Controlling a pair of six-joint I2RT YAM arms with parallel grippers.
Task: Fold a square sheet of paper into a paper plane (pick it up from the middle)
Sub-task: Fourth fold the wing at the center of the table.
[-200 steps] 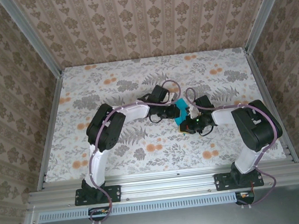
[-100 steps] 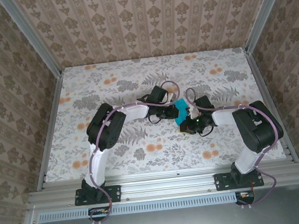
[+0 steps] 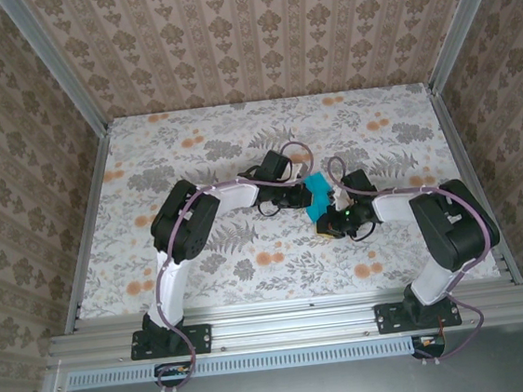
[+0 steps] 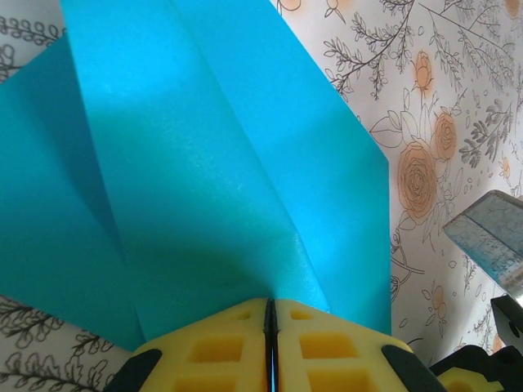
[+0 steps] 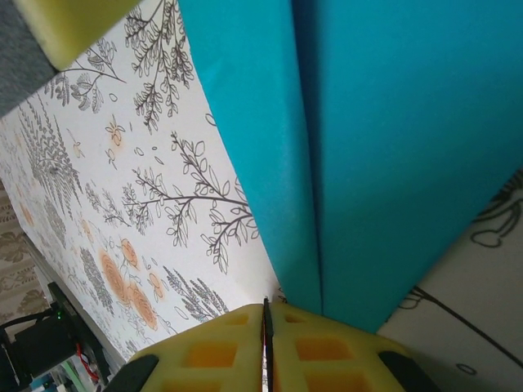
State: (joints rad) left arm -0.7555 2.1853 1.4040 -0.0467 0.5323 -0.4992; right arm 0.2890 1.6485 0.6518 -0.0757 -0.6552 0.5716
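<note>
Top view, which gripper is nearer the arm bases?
The right gripper, at the teal paper's near end; the left gripper sits farther away.

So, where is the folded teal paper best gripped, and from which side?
Probably at the near edge of the folded paper, where its layers come together, coming in edge-on from the left gripper side. The sheet is thin and creased, so only an edge fits between fingers.

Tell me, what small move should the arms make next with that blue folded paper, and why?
Probably the right gripper should slide along the long crease to press it flat. The square sheet of paper is only partly folded, its flaps angled. The left gripper is shut on one edge, anchoring it, and the right is shut beside the fold.
</note>
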